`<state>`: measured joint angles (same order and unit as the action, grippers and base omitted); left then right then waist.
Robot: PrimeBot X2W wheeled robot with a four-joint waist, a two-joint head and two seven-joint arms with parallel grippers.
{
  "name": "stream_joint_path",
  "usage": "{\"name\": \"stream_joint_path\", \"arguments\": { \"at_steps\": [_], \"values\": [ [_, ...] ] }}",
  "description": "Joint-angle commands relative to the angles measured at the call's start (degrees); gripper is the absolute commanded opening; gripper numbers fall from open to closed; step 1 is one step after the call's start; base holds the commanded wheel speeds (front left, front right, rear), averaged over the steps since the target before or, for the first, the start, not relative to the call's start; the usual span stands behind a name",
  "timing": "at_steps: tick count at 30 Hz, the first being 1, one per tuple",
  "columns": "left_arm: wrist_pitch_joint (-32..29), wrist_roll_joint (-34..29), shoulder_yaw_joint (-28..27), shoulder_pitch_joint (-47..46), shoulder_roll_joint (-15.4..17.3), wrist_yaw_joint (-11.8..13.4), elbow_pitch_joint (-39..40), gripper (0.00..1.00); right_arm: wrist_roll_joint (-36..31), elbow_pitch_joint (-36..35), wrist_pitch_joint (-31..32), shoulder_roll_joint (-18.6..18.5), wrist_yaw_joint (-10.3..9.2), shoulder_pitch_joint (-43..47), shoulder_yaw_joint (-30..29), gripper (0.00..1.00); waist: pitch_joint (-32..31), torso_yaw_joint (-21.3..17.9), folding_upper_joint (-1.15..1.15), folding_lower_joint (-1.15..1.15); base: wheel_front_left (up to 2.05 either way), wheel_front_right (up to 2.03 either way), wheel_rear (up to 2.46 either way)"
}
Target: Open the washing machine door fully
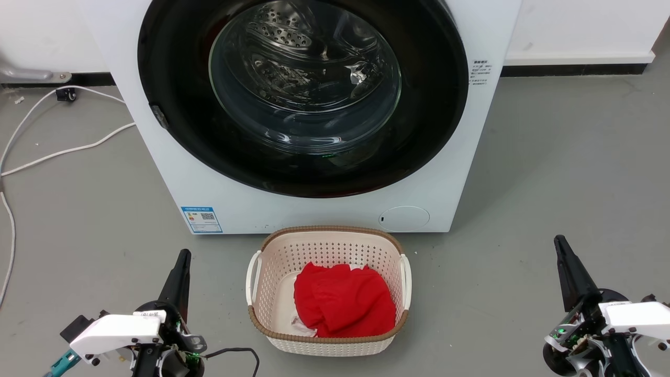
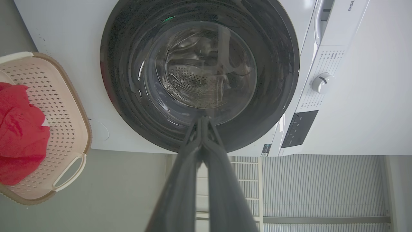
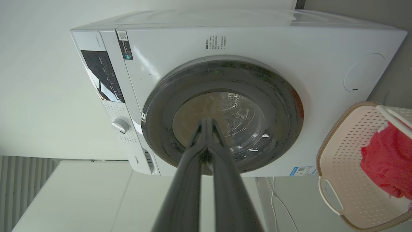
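The white washing machine [image 1: 314, 209] stands straight ahead, with its round glossy black washing machine door [image 1: 172, 78] lying flat against the front, closed. The steel drum shows through the door's clear glass bowl [image 1: 306, 78]. Both wrist views look at the door [image 2: 128, 64] [image 3: 283, 106] from a distance. My left gripper [image 1: 183, 254] is low at the lower left, shut, fingers together [image 2: 202, 119]. My right gripper [image 1: 559, 241] is low at the lower right, also shut [image 3: 207, 120]. Neither touches the machine.
A cream perforated laundry basket [image 1: 272, 251] holding red cloth [image 1: 343, 306] sits on the grey floor right in front of the machine, between my grippers. White cables [image 1: 63, 152] trail over the floor at the left. A white wall runs behind.
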<state>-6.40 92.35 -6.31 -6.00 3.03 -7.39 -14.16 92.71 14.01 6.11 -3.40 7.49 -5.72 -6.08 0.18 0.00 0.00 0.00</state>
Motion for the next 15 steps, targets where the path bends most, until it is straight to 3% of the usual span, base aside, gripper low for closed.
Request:
{"name": "stream_joint_path", "arguments": {
  "at_steps": [1,9,10,15],
  "values": [
    [-0.1,-0.2,-0.2,-0.5,0.0,-0.2,0.0,0.0,-0.3,0.1,0.2,0.2,0.0,-0.9,-0.1,0.0,0.0,0.0,0.0,0.0,0.0,0.0,0.0],
    [-0.1,-0.2,-0.3,-0.5,0.0,-0.2,0.0,0.0,-0.4,0.1,0.2,0.3,0.0,-0.9,-0.1,0.0,0.0,0.0,0.0,0.0,0.0,0.0,0.0],
    [0.0,0.0,0.0,0.0,0.0,0.0,0.0,1.0,0.0,0.0,0.0,0.0,0.0,0.0,-0.1,1.0,0.0,0.0,0.0,0.0,0.0,0.0,0.0],
    [0.8,0.1,0.9,0.4,-0.1,0.0,-0.1,1.0,0.1,-0.2,-0.9,0.1,0.0,0.8,0.5,1.0,0.0,0.0,0.0,0.0,0.0,0.0,0.0]
  ]
}}
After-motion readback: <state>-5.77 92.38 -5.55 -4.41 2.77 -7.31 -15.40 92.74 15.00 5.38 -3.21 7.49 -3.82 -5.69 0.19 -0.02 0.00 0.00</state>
